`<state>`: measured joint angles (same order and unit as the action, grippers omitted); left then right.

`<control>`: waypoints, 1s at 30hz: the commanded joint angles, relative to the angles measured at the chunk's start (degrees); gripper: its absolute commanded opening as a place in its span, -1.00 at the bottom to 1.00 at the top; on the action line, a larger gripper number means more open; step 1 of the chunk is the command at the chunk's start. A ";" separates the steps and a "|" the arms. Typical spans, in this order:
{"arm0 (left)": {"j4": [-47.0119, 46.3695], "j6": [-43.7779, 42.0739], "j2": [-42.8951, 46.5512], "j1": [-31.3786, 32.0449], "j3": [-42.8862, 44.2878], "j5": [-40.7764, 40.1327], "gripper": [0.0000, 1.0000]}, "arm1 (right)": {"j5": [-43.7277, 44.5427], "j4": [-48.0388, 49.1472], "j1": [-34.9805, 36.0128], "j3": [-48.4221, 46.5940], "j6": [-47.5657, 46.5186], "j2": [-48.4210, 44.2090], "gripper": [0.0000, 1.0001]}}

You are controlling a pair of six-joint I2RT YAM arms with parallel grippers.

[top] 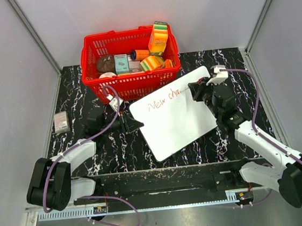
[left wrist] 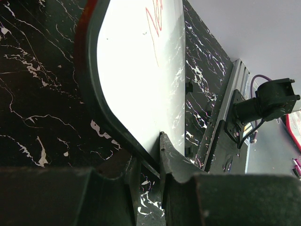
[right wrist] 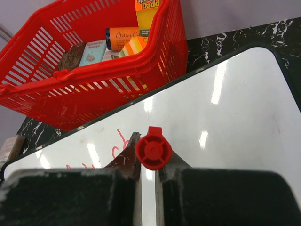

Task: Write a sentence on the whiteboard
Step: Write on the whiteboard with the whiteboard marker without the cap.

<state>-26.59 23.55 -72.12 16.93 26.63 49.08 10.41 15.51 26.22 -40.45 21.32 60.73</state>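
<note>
1. The large, flat, glossy white whiteboard (top: 179,123) lies at the centre of the top view on the black marble-patterned table (top: 79,93), turned at a slant, its upper edge just below the red plastic mesh basket (top: 132,83)
2. The left gripper (top: 133,124), centre-left of the frame, is narrowed onto the board's left edge; the left wrist view shows the thin edge pinched between its two fingers
3. The right gripper (top: 196,91), at the board's upper right, is clamped tight on a red-capped marker (right wrist: 154,153), whose tip appears to sit at the end of the writing
4. The thin red handwritten sentence (top: 163,100) reads "New cha" along the board's upper part
5. The task looks early: one word is done and a second is partway; the rest of that word and any further words remain, and most of the board is bare
</note>
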 commanded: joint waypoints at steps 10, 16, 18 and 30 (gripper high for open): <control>3.30 -10.10 -1.27 1.97 -0.62 -0.83 -1.00 | 2.77 1.89 -0.55 -5.87 -1.46 1.23 -1.00; 3.30 -10.10 -1.27 2.06 -0.53 -1.00 -1.00 | 2.24 2.07 -0.82 -6.84 -1.55 2.81 -1.00; 3.30 -10.10 -1.27 2.06 -0.44 -0.92 -1.00 | 2.33 2.16 -0.82 -6.84 -1.63 3.08 -1.00; 3.39 -10.10 -1.27 2.06 -0.44 -0.92 -1.00 | 2.24 2.25 -1.26 -5.43 -1.11 4.48 -1.00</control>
<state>-26.59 23.53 -72.12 16.95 26.65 49.06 11.53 15.16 25.65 -44.73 20.60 65.01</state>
